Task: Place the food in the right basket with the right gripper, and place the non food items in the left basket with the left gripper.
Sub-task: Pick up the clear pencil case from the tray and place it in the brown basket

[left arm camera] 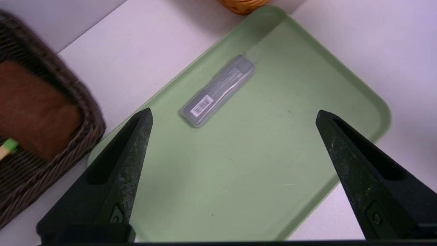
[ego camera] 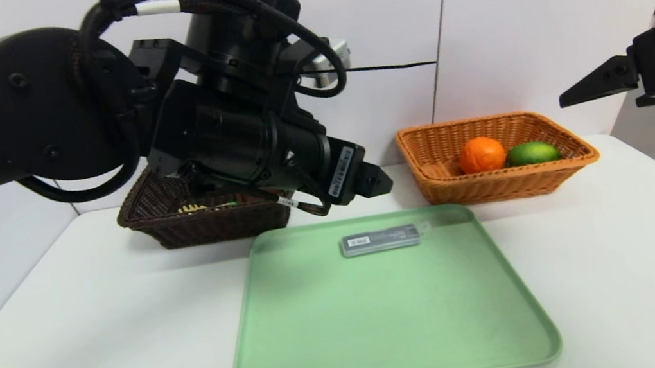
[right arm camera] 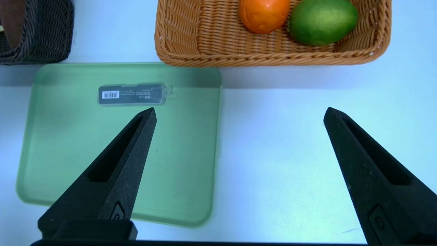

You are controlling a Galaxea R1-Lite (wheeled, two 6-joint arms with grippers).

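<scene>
Your left arm reaches across from the left, its wrist angled forward and downward, and the left gripper (left arm camera: 234, 116) has its fingers (left arm camera: 131, 150) spread wide with nothing between them. Your right gripper (right arm camera: 239, 114) is raised at the right side, pointing forward and down, fingers (right arm camera: 358, 153) likewise wide apart and empty.

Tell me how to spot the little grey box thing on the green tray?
Find the green tray in the middle of the white table. Near its far edge, toward the two baskets, lies a flat grey case with a barcode sticker at one end. It is the only thing on the tray.
</scene>
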